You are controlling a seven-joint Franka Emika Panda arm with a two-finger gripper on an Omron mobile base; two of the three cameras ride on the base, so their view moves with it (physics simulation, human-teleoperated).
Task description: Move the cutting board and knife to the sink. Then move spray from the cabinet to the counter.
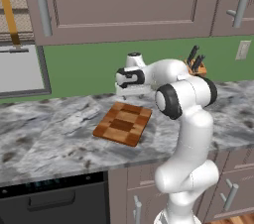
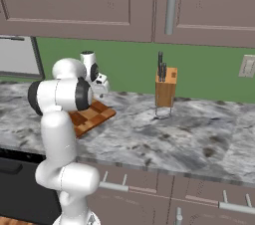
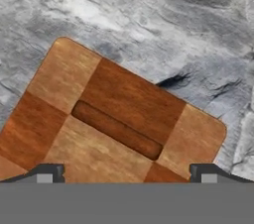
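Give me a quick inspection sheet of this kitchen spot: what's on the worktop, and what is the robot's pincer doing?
Surface: marbled counter, bare around the board.
Job's things: cutting board lying flat on the counter.
Clutter: knife block upright near the green wall.
Grippers: pincer open above the board, holding nothing.
Cables: nothing seen.
Surroundings: panelled wall cabinets above; drawers below; wall outlet.

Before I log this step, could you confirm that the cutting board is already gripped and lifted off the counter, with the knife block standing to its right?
Not quite: the cutting board lies flat on the counter, ungripped, as the left base view shows. The end effector hovers open above it. The knife block does stand to its right.
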